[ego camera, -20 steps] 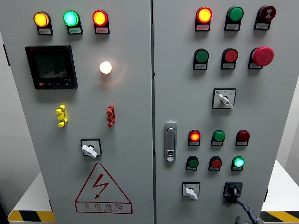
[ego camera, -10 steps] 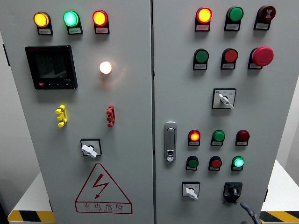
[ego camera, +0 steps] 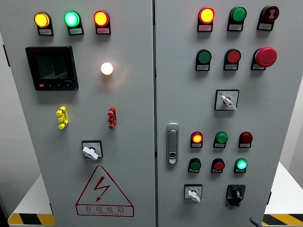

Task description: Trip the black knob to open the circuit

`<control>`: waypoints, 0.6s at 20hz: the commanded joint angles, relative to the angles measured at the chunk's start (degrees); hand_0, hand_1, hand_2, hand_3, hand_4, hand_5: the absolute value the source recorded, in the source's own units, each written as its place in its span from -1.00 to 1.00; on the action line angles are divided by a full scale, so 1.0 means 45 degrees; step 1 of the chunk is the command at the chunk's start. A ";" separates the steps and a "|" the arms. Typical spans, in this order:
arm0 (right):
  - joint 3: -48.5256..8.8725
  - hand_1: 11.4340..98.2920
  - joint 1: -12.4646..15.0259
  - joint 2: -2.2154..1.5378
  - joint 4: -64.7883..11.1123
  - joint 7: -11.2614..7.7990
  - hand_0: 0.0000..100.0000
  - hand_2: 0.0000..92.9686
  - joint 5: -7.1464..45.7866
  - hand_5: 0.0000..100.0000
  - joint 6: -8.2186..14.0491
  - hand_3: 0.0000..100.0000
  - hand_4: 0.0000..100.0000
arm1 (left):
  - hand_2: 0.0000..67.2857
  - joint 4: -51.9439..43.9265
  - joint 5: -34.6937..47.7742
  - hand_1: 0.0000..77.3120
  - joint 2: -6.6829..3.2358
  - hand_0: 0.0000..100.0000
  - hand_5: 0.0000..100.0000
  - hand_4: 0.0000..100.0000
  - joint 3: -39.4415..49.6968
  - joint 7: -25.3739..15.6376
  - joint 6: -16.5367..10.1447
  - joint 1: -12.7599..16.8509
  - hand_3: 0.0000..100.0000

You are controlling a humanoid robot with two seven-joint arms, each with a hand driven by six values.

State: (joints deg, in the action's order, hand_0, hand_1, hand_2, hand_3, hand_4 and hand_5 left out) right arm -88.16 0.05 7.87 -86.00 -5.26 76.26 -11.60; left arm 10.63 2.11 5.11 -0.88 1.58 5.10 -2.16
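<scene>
- The cabinet point(ego camera: 118, 142) filled the view, with two grey doors meeting at a centre seam.
- The left door carried a meter point(ego camera: 51, 67), four lit lamps and a warning triangle point(ego camera: 104, 191).
- The right door carried pushbuttons, a red mushroom button point(ego camera: 265, 56), a door latch point(ego camera: 173, 143) and three rotary selectors.
- The black knob point(ego camera: 236, 193) sat at the lower right of the right door, just right of a white-handled selector point(ego camera: 193, 193).
- The knob appeared to be rigid moulded plastic, likely stiff with a detent. The raised centre bar should be pinched across its flats and then rotated.
- Only a dark tip of the right robot hand point(ego camera: 254, 221) showed at the bottom edge, below the knob and apart from it. Whether its fingers were spread or curled cannot be told.
- The left robot hand was out of view.
</scene>
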 commanded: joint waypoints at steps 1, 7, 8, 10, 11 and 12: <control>-0.0019 -0.24 0.0144 0.0009 -0.0167 -0.0002 1.00 -0.94 0.0045 -0.32 -0.0001 -0.55 -0.70 | -0.42 0.0000 0.0000 -1.00 -0.0003 -1.00 -0.83 -0.80 0.0000 0.0001 0.0000 0.0010 -0.48; -0.0019 -0.24 0.0223 0.0009 -0.0226 -0.0002 1.00 -0.93 0.0084 -0.37 -0.0001 -0.59 -0.73 | -0.42 0.0000 0.0000 -1.00 0.0017 -1.00 -0.83 -0.80 0.0000 0.0001 0.0000 -0.0009 -0.48; -0.0019 -0.24 0.0223 0.0009 -0.0226 -0.0002 1.00 -0.93 0.0084 -0.38 -0.0001 -0.60 -0.74 | -0.42 0.0000 0.0000 -1.00 0.0017 -1.00 -0.83 -0.80 0.0000 0.0001 0.0000 -0.0009 -0.48; -0.0019 -0.24 0.0223 -0.0010 -0.0226 -0.0002 1.00 -0.93 0.0104 -0.39 -0.0001 -0.60 -0.74 | -0.42 0.0000 0.0000 -1.00 -0.0003 -1.00 -0.83 -0.80 0.0000 0.0001 0.0000 -0.0009 -0.48; -0.0019 -0.24 0.0223 -0.0010 -0.0226 0.0017 1.00 -0.93 0.0104 -0.40 -0.0001 -0.60 -0.74 | -0.42 0.0000 0.0000 -1.00 0.0017 -1.00 -0.83 -0.80 0.0000 0.0001 0.0000 -0.0009 -0.48; -0.0019 -0.24 0.0223 -0.0010 -0.0226 0.0018 1.00 -0.93 0.0104 -0.41 -0.0001 -0.61 -0.75 | -0.42 0.0000 0.0000 -1.00 0.0017 -1.00 -0.83 -0.80 0.0000 0.0001 0.0000 -0.0009 -0.48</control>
State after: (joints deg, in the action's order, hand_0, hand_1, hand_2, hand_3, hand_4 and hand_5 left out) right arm -88.24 1.05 7.86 -87.01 -5.27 76.71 -11.60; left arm 10.64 2.11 5.15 -0.88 1.58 5.10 -2.20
